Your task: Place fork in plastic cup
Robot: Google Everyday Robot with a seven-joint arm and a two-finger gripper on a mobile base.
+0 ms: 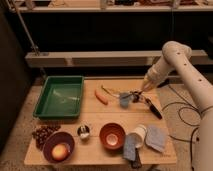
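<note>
The camera view looks down across a wooden table [95, 116] with the white robot arm [176, 67] reaching in from the right. The gripper [136, 95] is well above the table, just to the right of the plastic cup [124, 99], a small pale blue cup standing upright near the table's middle. A long [111, 91], thin yellow-green vegetable lies slanted on the wood between the orange carrot [101, 96] and the cup, its right end close to the cup's rim; whether it touches the cup or the gripper cannot be made out. A black-handled tool [153, 107] lies on the table just right of the gripper, angled toward the near right. At the far left stands a green tray [60, 96]. Along the near edge, from left to right, are a cluster of dark grapes [43, 134], a purple bowl [58, 146] holding a yellowish fruit, a small shiny metal cup [83, 131], an orange bowl [112, 136], a white cup [138, 136] lying on its side, and a grey-blue cloth [156, 138]. A dark shelf runs behind the table.
</note>
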